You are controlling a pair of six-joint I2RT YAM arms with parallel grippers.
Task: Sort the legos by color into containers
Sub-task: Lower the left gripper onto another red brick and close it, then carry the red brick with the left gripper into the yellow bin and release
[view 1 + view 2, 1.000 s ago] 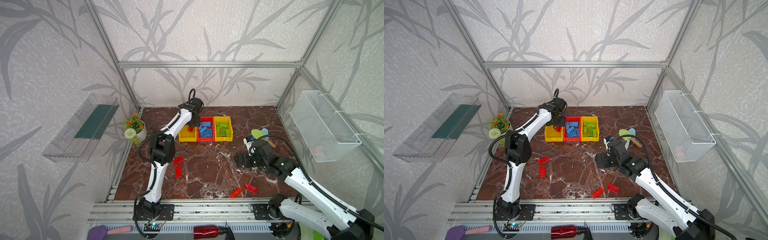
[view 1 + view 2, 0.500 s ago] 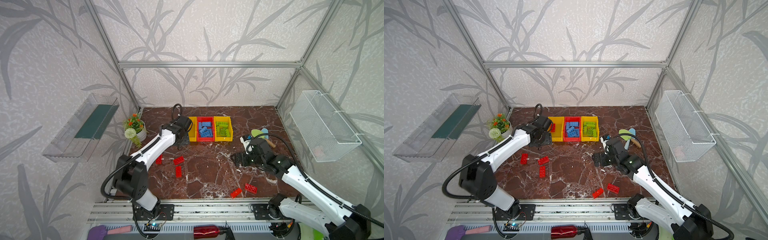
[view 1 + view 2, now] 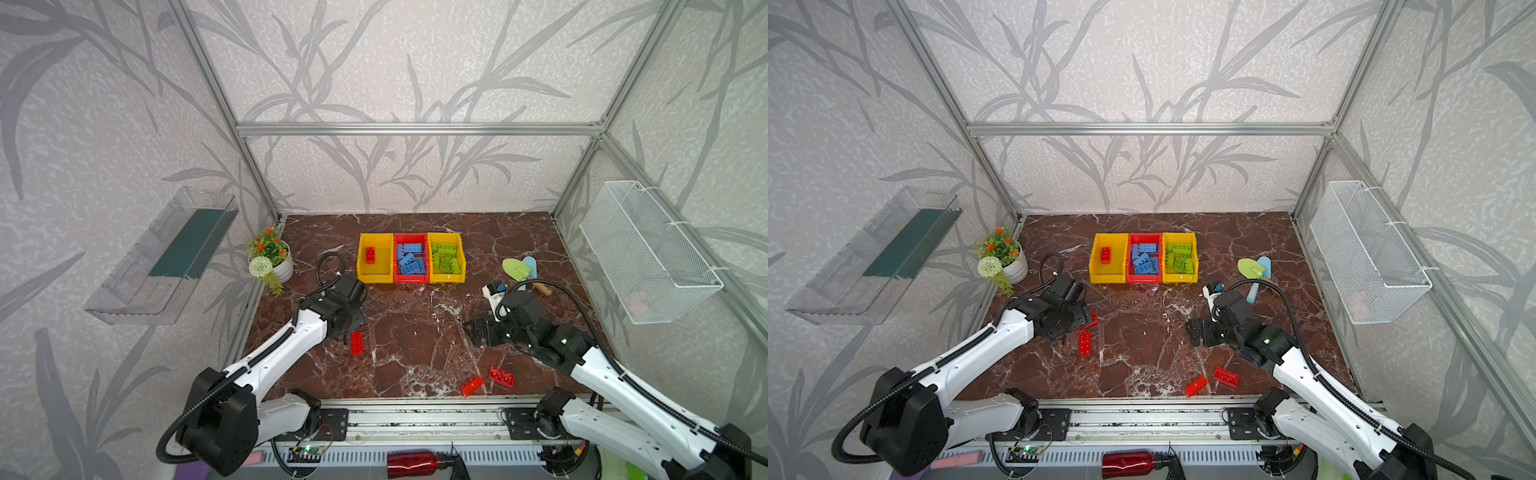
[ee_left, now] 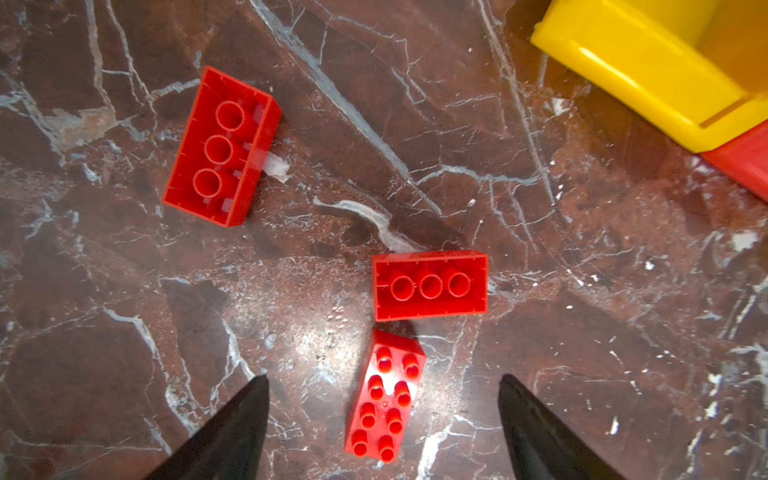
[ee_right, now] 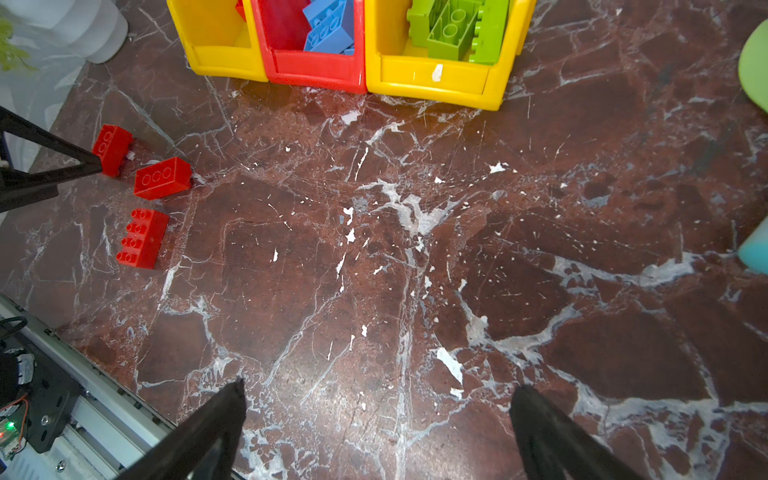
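1. Bins stand in a touching row at the back of the marble surface [image 3: 415, 353] in both top views. The plant-side yellow bin [image 3: 375, 277] holds a single red brick [image 3: 370, 255], the red bin [image 3: 410, 279] holds the blue bricks [image 3: 410, 259], and the spade-side yellow bin [image 3: 446, 278] holds the green bricks [image 3: 446, 257]. A pair of red bricks [image 3: 501, 376] lies near the front rail [image 3: 415, 411], well apart from the bins. The left arm [image 3: 270, 357] leans over more red ones, and the studs-up brick [image 3: 356, 343] shows just beside its wrist. The right arm [image 3: 598, 372] reaches low over bare surface.
2. From the left wrist, the left fingers [image 4: 232, 428] stand wide apart and grip nothing. The studs-up brick [image 4: 385, 397] lies flat on the surface between their tips, touching neither. Just past it sits the middle red brick [image 4: 430, 286], hollow underside showing. Farther off is the far red brick [image 4: 222, 145], hollow side showing too. A corner of the plant-side yellow bin [image 4: 648, 70] shows beyond them.
3. From the right wrist, the right fingers [image 5: 199, 436] are spread wide over bare marble, holding nothing. The three bins line the far side, with blue bricks [image 5: 328, 25] and green bricks [image 5: 453, 25] inside. The studs-up brick [image 5: 142, 238], middle red brick [image 5: 162, 178] and far red brick [image 5: 112, 149] cluster near a dark tip of the left fingers [image 5: 85, 164].
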